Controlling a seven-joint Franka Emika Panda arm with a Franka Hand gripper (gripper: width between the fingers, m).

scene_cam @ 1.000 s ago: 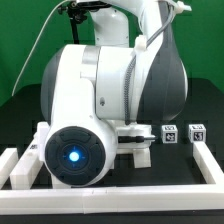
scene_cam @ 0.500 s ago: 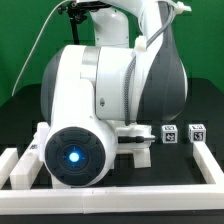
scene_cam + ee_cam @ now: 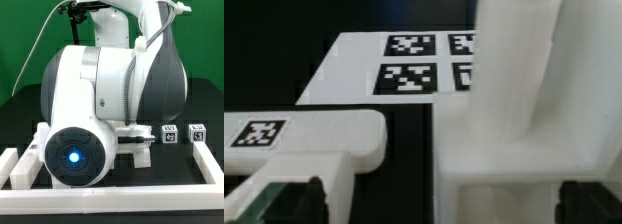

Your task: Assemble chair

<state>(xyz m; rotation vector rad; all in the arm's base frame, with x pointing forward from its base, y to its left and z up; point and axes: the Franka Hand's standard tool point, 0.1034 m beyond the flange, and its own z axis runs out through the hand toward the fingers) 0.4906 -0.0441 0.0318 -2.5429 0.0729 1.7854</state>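
Only the gripper stirs, opening wider over the last second: the exterior view matches the two before it, so the arm (image 3: 110, 95) is pausing, not travelling. My read is a settling or aligning beat, and the chair is no further along.

The arm fills the middle of the exterior frame, folded low over the black table (image 3: 20, 110). Its round blue-lit cap (image 3: 72, 156) faces the camera at lower left. The wrist reaches down behind it towards the lower centre.

The chair is in loose pieces. Two small cubes (image 3: 170, 134) sit side by side at the exterior view's right, just inside the white rail (image 3: 120, 190). Close under the wrist camera lie a tagged bar (image 3: 310, 130) and a tall white piece (image 3: 526, 100), side by side with a dark gap between them. The marker board (image 3: 363, 62) lies beyond them.

The gripper (image 3: 429, 205) shows as little more than two dark fingertips at the wrist view's bottom corners. The jaws are wide open, not clamped on anything.
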